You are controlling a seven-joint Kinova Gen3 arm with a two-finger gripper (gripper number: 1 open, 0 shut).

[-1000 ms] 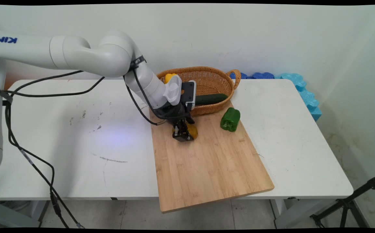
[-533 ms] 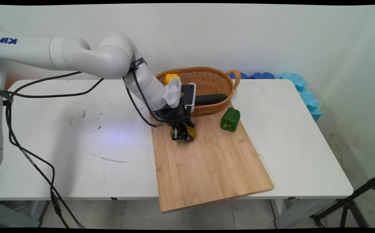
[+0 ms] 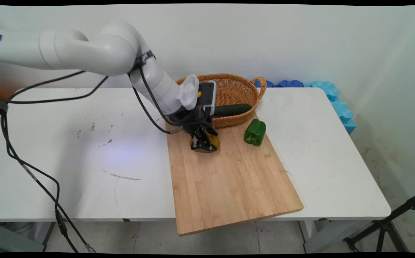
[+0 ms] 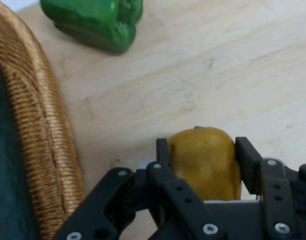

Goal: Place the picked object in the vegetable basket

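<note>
In the main view we see that the arm has lifted and swung a little toward the wall since a second ago, its wrist now covering the yellow thing that showed in the basket (image 3: 241,94). The jaws (image 3: 204,143) have risen a little to just above the wooden cutting board (image 3: 229,179), at its far left part, closed round a yellow-brown fruit (image 3: 213,142) that has risen with them. The fruit is just in front of the basket, with the green pepper (image 3: 254,132) to its right on the board and a cucumber (image 3: 233,109) lying across the basket. The board rests on the white bench (image 3: 85,161).

In the hand view the jaws (image 4: 203,150) grip the fruit (image 4: 205,160) between both fingers (image 4: 246,160), which press its two sides. Its long axis runs along the fingers, and its rounded end points away from the hand. The basket wall (image 4: 42,140) is at the left, the pepper (image 4: 95,22) at the top.
</note>
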